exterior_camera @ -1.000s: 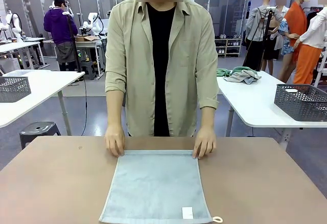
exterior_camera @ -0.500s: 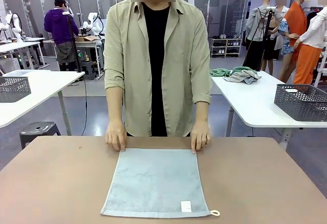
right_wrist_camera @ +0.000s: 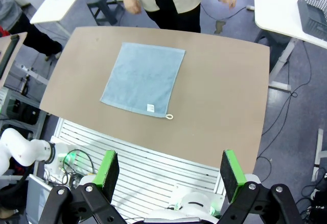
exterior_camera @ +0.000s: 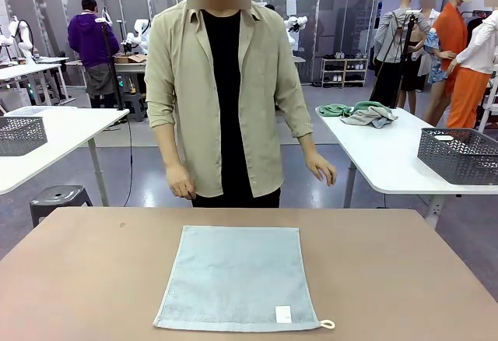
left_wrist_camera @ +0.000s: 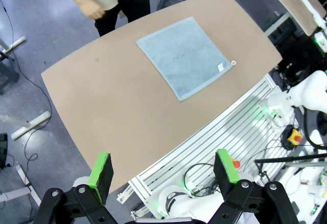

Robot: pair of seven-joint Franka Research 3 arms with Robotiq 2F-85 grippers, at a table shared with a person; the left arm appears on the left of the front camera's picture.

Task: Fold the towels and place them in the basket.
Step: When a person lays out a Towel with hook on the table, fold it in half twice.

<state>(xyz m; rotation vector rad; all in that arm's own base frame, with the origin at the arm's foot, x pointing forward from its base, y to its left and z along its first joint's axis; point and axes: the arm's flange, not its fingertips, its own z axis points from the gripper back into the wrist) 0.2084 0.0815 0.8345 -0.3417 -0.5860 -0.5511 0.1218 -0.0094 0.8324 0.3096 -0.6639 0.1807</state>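
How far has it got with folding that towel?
Barely started. Done: one blue-grey towel lies spread flat on the table, label corner toward the robot. In hand: nothing; the left gripper and right gripper hang open, high above the table. Left: every fold, then putting it away.

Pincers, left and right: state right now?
Left pincer: open, holding nothing.
Right pincer: open, holding nothing.
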